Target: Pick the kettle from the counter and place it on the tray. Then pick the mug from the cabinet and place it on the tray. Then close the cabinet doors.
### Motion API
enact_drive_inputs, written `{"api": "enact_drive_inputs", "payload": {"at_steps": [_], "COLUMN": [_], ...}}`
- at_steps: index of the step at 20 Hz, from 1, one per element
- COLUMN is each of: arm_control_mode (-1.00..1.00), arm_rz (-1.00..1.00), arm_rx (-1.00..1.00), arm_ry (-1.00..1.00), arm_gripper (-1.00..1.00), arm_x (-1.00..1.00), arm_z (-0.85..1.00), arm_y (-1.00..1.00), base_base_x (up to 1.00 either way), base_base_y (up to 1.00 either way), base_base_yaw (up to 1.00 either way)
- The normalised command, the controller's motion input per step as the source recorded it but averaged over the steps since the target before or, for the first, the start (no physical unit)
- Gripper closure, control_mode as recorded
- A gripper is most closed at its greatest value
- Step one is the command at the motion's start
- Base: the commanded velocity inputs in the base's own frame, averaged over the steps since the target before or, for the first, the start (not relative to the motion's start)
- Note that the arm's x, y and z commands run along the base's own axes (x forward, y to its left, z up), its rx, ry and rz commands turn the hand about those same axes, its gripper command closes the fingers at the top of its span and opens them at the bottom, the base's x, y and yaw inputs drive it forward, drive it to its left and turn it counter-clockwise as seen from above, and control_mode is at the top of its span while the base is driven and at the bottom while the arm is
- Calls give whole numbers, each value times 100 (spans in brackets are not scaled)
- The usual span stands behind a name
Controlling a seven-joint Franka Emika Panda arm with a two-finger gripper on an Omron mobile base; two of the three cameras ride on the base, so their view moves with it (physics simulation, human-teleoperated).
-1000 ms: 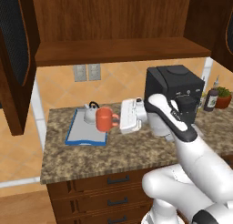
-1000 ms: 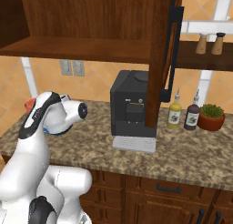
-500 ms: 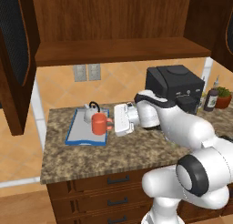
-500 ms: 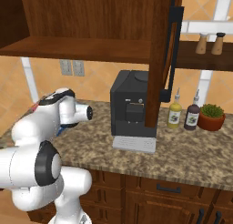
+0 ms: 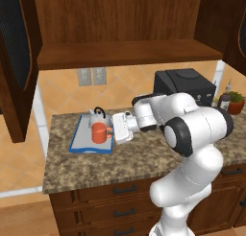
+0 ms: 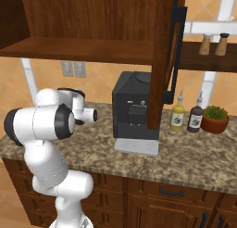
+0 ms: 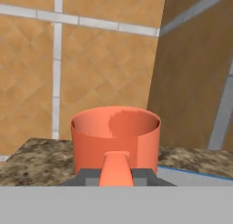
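The orange-red mug hangs upright low over the blue-rimmed tray, just in front of the silver kettle that stands on the tray's far side. My gripper reaches in from the right and is shut on the mug's loop handle. In the hand view the mug sits straight ahead, its handle pinched between my fingertips, and the tray's blue rim shows at lower right. I cannot tell whether the mug touches the tray. The cabinet above stands open, its doors swung wide.
A black coffee machine stands on the granite counter behind my arm. The right cabinet door hangs open in front of it. Two bottles and a potted plant sit at the far right.
My gripper has carried the mug leftward and a little lower, from beside the tray's right edge to over the tray. The kettle and doors have not moved.
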Motion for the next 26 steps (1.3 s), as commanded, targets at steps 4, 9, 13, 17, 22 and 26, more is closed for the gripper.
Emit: {"api": "enact_drive_inputs", "payload": {"at_steps": [4,9,13,17,22,26], "arm_control_mode": [-100,-100,-100,-100,-100,-100], "arm_rz": [1,0,0,0,0,0], "arm_rx": [0,0,-4,-6,-7,-1], "arm_ry": [0,0,0,0,0,-2], "arm_gripper": [100,100,100,100,100,100], "arm_x": [41,38,46,43,35,-11], "arm_z": [-44,-32,-34,-38,-42,-24], "arm_y": [35,18,6,5,12,4], "base_base_x": [0,0,0,0,0,0], "base_base_y": [0,0,0,0,0,0], "base_base_yaw": [0,0,0,0,0,0]}}
